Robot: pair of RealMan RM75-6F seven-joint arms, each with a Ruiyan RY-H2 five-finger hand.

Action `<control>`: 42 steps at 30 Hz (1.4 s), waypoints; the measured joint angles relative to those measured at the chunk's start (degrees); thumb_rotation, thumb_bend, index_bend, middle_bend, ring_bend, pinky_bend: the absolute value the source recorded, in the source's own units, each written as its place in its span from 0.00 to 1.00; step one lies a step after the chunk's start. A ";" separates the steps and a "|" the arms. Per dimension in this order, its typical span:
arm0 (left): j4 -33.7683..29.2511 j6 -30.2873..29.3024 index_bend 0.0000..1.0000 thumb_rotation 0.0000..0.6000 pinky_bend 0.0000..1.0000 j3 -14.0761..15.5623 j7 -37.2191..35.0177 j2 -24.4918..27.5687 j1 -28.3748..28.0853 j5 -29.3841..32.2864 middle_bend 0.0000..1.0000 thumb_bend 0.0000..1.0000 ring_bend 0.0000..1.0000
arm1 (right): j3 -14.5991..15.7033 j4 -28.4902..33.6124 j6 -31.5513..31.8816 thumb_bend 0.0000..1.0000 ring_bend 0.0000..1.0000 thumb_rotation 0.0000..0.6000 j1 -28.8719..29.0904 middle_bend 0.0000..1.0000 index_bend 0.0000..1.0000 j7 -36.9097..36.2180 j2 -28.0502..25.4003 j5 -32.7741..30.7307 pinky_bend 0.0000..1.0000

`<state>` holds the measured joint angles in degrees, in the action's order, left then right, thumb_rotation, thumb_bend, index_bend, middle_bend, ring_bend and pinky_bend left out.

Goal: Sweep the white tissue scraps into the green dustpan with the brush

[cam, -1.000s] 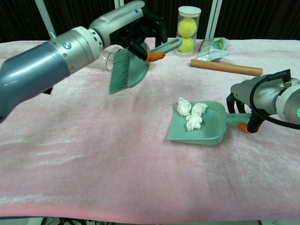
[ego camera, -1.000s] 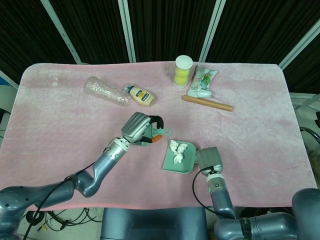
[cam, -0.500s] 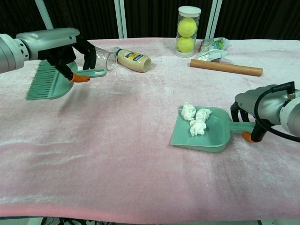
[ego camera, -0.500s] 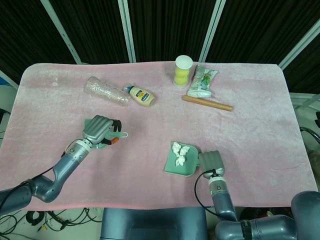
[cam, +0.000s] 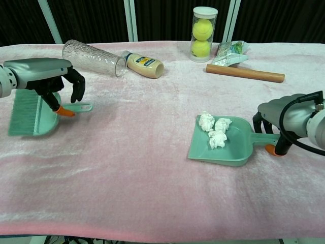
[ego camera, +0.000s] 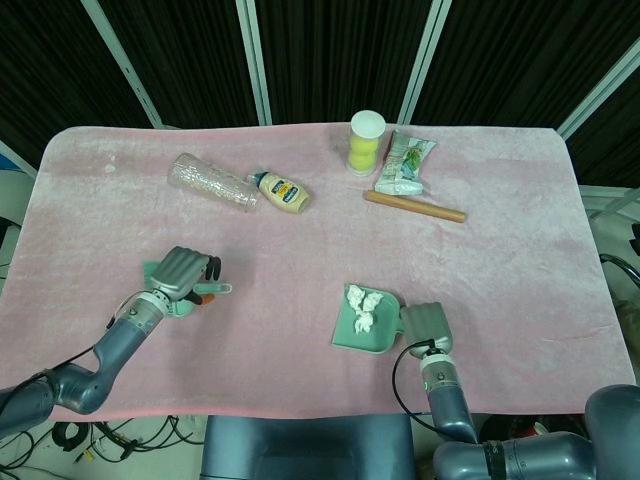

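Gripping the brush [cam: 31, 113], left hand [cam: 50, 81]; right hand [cam: 278, 117] holds dustpan [cam: 229, 147] handle.

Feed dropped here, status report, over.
Left hand holds green brush. Right hand grips green dustpan. White tissue scraps inside. Nothing blocking.

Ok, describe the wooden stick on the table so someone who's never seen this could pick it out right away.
Look at the far right part of the pink tablecloth, behind the green dustpan. Just in front of the tennis ball tube and the crinkled snack packet lies the wooden rod. It is the only plain brown, long, thin cylinder there, lying flat.
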<state>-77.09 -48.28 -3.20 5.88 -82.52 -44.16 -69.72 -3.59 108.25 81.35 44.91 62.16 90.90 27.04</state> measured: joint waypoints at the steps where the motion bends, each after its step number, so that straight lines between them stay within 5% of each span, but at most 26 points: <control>1: -0.20 0.06 0.38 1.00 1.00 0.01 0.52 0.08 0.17 0.52 0.37 0.01 0.90 | 0.00 -0.01 -0.07 0.51 0.70 1.00 -0.04 0.57 0.62 -0.03 -0.03 0.01 0.81; 6: -2.01 -0.52 0.24 1.00 1.00 -0.42 1.49 1.14 1.07 1.79 0.33 0.00 0.90 | 0.11 -0.14 -0.37 0.51 0.70 1.00 -0.27 0.57 0.62 -0.10 -0.09 0.18 0.81; 14: -5.00 -3.58 0.25 1.00 1.00 -2.02 0.80 2.42 2.55 2.38 0.33 0.00 0.90 | 0.37 -0.42 -0.61 0.50 0.70 1.00 -0.60 0.50 0.59 -0.07 0.13 0.37 0.81; 24: -8.71 -7.51 0.26 1.00 1.00 -3.47 -0.77 3.98 5.32 2.64 0.32 0.00 0.91 | 1.19 -0.36 -0.23 0.25 0.67 1.00 -1.24 0.15 0.19 0.07 -0.72 1.48 0.81; 33: -12.11 -9.26 0.26 1.00 1.00 -3.43 0.38 5.87 6.90 2.83 0.32 0.00 0.90 | 2.35 1.75 1.84 0.16 0.66 1.00 -2.56 0.08 0.06 0.39 -2.79 2.49 0.81; 37: -13.79 -11.69 0.25 1.00 0.93 -2.49 2.01 7.26 8.31 1.41 0.30 0.00 0.80 | 3.64 3.10 2.84 0.16 0.63 1.00 -3.40 0.07 0.05 0.34 -4.79 4.27 0.80; 42: -16.84 -16.68 0.23 1.00 0.66 -0.52 4.24 9.97 11.57 -1.35 0.28 0.00 0.52 | 6.15 5.29 4.27 0.16 0.54 1.00 -5.66 0.05 0.04 -1.92 -9.58 8.49 0.71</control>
<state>-93.93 -64.97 -3.72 10.12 -72.55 -32.59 -71.07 2.55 113.54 85.63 39.25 60.24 81.32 35.53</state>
